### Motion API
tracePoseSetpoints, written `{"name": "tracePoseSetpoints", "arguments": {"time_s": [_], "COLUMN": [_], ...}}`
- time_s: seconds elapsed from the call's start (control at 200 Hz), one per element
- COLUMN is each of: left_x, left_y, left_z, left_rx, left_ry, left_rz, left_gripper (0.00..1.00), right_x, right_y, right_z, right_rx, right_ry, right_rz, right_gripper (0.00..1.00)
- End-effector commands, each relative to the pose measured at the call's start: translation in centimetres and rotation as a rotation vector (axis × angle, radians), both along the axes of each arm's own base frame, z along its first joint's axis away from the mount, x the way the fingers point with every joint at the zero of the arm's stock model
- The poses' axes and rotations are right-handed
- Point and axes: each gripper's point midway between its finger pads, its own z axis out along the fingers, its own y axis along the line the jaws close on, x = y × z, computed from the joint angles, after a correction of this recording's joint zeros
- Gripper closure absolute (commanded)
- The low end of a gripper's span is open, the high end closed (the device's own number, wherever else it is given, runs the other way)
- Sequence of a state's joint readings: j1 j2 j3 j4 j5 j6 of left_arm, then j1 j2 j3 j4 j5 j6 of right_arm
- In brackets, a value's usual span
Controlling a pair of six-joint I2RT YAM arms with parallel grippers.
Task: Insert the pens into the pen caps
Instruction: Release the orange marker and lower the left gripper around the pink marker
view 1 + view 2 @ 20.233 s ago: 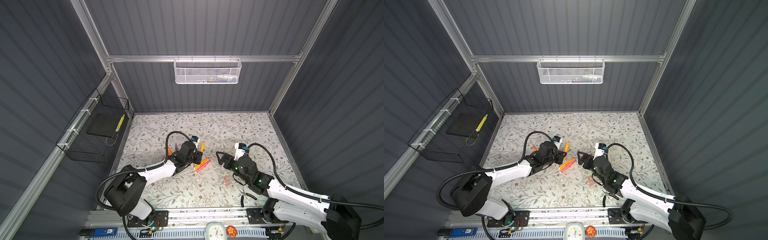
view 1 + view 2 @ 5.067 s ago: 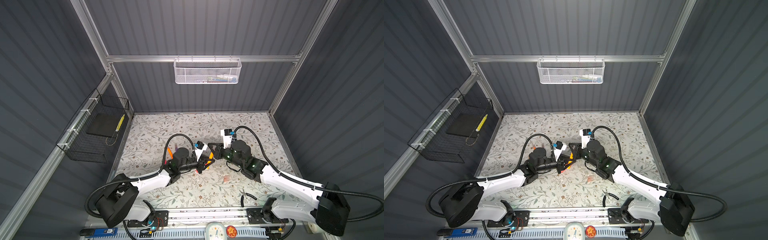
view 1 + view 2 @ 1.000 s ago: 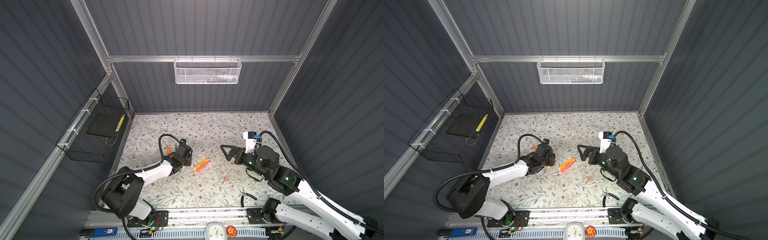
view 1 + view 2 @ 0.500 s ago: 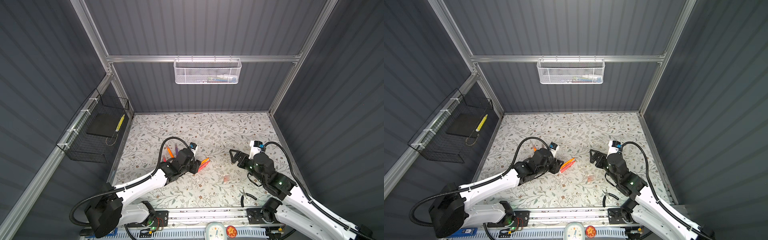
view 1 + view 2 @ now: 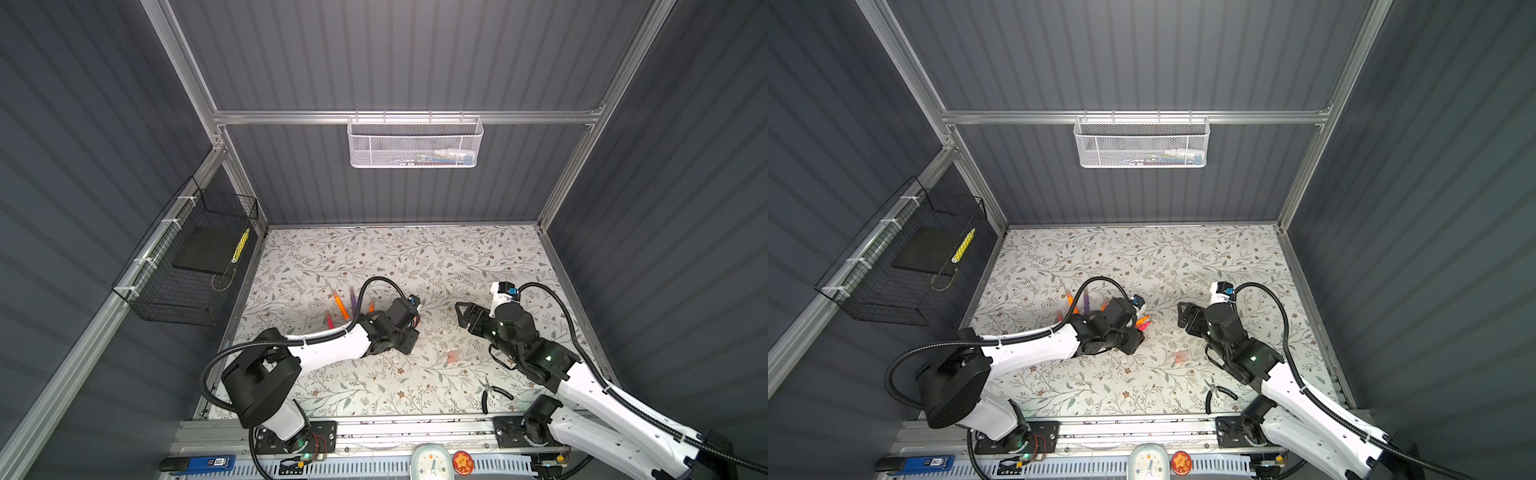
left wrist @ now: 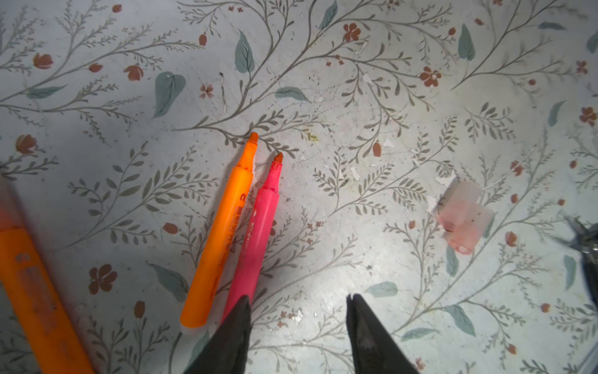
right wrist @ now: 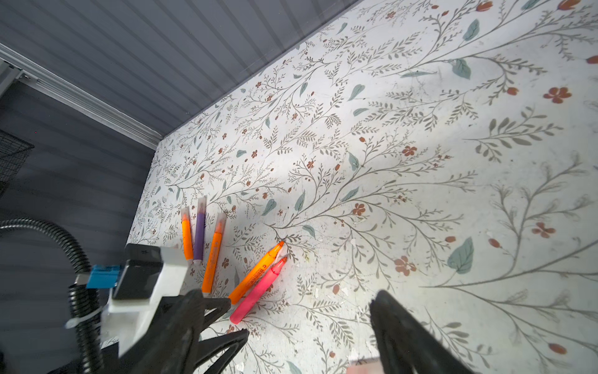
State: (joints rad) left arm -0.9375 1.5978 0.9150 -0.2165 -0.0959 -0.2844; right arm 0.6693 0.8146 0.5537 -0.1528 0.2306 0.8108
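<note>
An uncapped orange pen (image 6: 223,233) and an uncapped pink pen (image 6: 259,239) lie side by side on the floral table. My left gripper (image 6: 297,299) hangs open just above them. One fingertip is over the pink pen's rear end and nothing is between the jaws. Two pale-pink pen caps (image 6: 461,217) lie together, apart from the pens. Further left lie several pens with caps on: orange (image 7: 186,238), purple (image 7: 200,230) and orange (image 7: 215,255). My right gripper (image 7: 288,294) is open and empty to the right of the loose pens, with a pen cap (image 7: 362,367) just under it.
Black-handled pliers (image 5: 492,392) lie near the front right of the table. A pink-red pen (image 5: 329,320) lies left of the capped row. A black wire basket (image 5: 187,266) hangs on the left wall and a white mesh basket (image 5: 415,141) on the back wall.
My left gripper has moved toward the front of the table, to over the two uncapped pens. My right gripper has drawn slightly farther from the middle. The left jaws have opened wider; the right jaws are as open as before.
</note>
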Motion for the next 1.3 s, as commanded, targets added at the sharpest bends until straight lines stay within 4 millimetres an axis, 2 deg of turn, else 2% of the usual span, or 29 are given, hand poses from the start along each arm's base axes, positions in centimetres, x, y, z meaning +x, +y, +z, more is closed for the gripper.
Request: {"name": "tracePoseSetpoints", "arguments": {"time_s": [0.0,0.275,0.555,0.735,1.131,1.226,1.296], "left_x": [0.7,1.4,0.4,0.5,0.5,0.9,1.5], "left_y": [0.7,1.6,0.7,1.1,1.5,0.5,-1.2], "left_z": [-0.7,-2.0,-3.9,-4.8,-4.8,-3.2,-0.7], "left_rx": [0.09,0.174,0.166,0.202,0.225,0.172,0.087], "left_ry": [-0.029,-0.048,0.021,0.034,0.037,0.023,-0.004], "left_rz": [-0.008,0.014,-0.039,-0.028,-0.016,-0.009,-0.016], "left_gripper": [0.49,0.48,0.52,0.53,0.9,0.98,1.0], "right_x": [0.3,0.5,0.6,0.7,0.6,0.4,0.3], "right_y": [0.1,0.4,0.6,0.6,0.5,0.4,0.1], "right_z": [0.9,0.5,0.3,0.1,0.1,0.2,0.3], "right_rx": [0.015,0.007,0.002,-0.003,0.002,0.017,0.035], "right_ry": [-0.017,0.0,0.009,0.016,0.017,0.01,-0.006], "right_rz": [-0.003,0.004,0.005,0.006,0.001,-0.003,-0.017], "right_gripper": [0.17,0.17,0.17,0.17,0.17,0.18,0.18]}}
